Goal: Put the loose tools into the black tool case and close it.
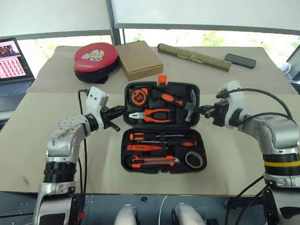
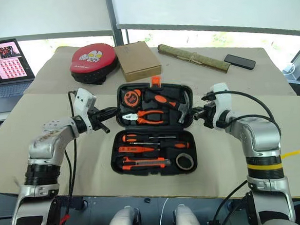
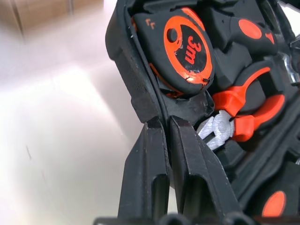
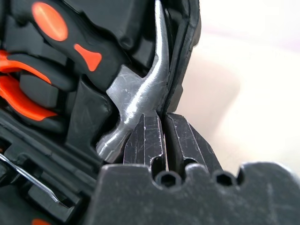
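the black plastic hinged tool case [image 1: 161,127] is lying open in the middle of the cardboard-covered surface [image 1: 33,131], its hinge running left to right, the orange latch [image 1: 162,79] at the far end. the left hand [image 1: 116,113] is clenching the far half's left rim and the right hand [image 1: 203,110] its right rim. the left wrist view is showing the orange-and-black tape measure [image 3: 185,49] and pliers [image 3: 234,119] up close; the right wrist view, the steel hammer head [image 4: 140,96]. screwdrivers [image 1: 159,138] and a utility knife [image 1: 153,162] are sitting in the near half. beyond are lying a red round pad [image 1: 95,59], a brown cardboard box [image 1: 138,59], an olive rolled bundle [image 1: 195,57], a phone [image 1: 240,60] and a laptop [image 1: 2,66], under bright windows.
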